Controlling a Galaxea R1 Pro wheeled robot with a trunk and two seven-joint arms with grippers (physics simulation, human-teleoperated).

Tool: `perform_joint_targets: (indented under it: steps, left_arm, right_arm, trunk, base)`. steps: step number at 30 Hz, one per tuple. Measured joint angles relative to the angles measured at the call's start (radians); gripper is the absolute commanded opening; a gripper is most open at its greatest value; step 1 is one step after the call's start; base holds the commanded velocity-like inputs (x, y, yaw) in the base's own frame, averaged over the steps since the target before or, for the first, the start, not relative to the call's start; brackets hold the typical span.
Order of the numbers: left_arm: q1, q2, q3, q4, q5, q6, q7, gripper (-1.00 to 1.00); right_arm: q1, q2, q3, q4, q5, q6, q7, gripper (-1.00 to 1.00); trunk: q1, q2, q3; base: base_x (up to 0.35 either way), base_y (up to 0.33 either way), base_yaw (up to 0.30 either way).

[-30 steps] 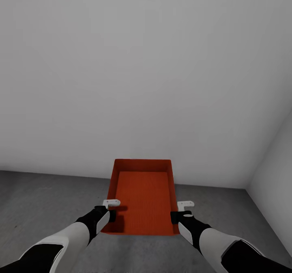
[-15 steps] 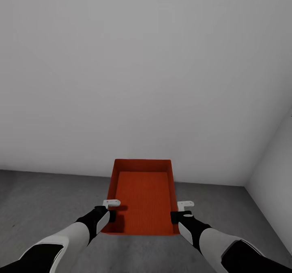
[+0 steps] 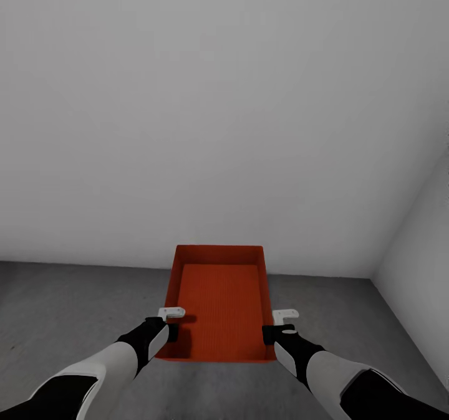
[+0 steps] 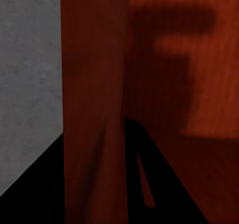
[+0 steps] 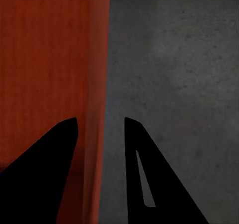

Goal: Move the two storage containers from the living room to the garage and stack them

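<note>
Head camera sits high, looking forward and down over both arms at the storage container [image 3: 218, 305], the concrete floor [image 3: 68, 301] and a white wall [image 3: 206, 108] meeting another at the far right. The left wrist camera is pressed close against the container's left side wall [image 4: 92, 109], facing down past it to the floor. The right wrist camera does likewise at the right side wall [image 5: 97, 84]. All 3 views share container and floor.

A bare garage: plain white-grey walls [image 3: 224, 108], mottled concrete floor [image 3: 68, 301].
</note>
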Motion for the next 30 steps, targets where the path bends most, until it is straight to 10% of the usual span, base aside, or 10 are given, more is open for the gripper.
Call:
perform_joint_targets:
  steps: [30]
  left_arm:
    - [0.0,0.0,0.006,0.005,-0.005,-0.004,-0.002,-1.0]
  right_arm:
    - [0.0,0.0,0.003,0.002,-0.001,0.0,0.0,-1.0]
  trunk:
    - [0.115,-0.21,-0.142]
  base:
    - [0.0,0.0,-0.004]
